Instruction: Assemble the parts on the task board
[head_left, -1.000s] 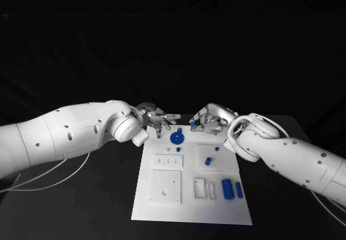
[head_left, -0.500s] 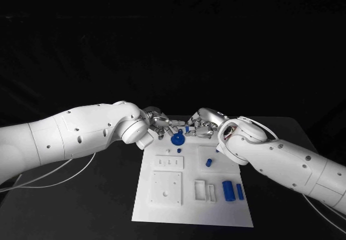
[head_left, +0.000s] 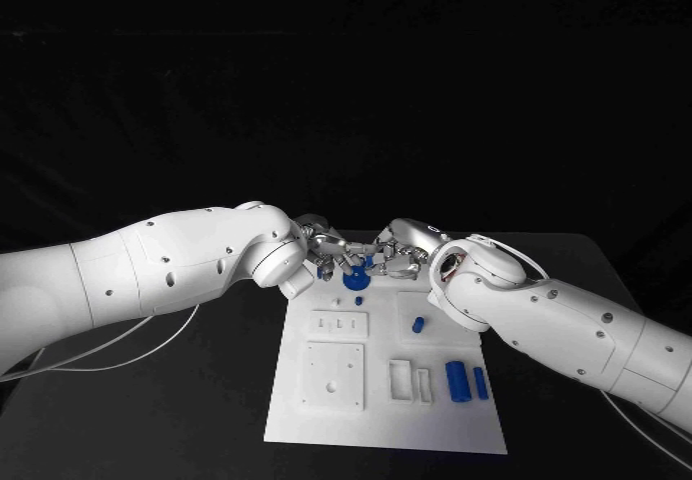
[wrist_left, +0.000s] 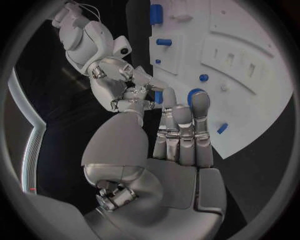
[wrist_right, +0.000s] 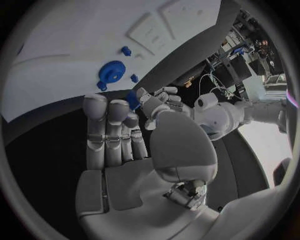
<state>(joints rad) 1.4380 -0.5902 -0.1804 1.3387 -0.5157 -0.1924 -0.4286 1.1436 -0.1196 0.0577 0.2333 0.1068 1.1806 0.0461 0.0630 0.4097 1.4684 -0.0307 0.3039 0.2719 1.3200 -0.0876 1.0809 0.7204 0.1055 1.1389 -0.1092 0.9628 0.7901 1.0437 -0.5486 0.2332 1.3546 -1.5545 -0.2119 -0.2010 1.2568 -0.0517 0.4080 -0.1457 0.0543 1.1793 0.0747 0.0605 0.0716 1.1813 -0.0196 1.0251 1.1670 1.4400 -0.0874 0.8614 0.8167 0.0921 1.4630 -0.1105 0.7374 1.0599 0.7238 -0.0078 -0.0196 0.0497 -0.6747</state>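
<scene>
Near edge of the task board (head_left: 382, 425): bare white plate. Just beyond, a large square white block (head_left: 332, 375) on the robot's left, 2 narrow white slot pieces (head_left: 408, 380) in the middle, and 2 blue cylinders (head_left: 466, 380) lying side by side toward the right. Judged to be staged there, loose and not yet fitted.

Mid board: a flat white panel with 3 small slots (head_left: 339, 323) on the left; 1 short blue peg (head_left: 417, 324) on the right, on a raised white square. A tiny blue stud (head_left: 356, 299) sits farther up.

Far end: the blue gear-like disc (head_left: 358, 278) sits on the board just below the 2 hands. The left hand (head_left: 329, 254) and right hand (head_left: 397, 252) meet fingertip to fingertip above it, at the board's far edge.

Between them is a small blue piece (wrist_right: 132, 99). In the right wrist view it sits at the meeting fingertips; in the left wrist view blue shows behind the left hand's fingers. Which hand actually grips it I cannot tell, and neither hand's closure is plain; both have fingers drawn in, not spread.

Judgement: a hand-to-hand transfer or regrasp, probably to turn the piece for seating. Risk: dropping it between fingertips.
</scene>
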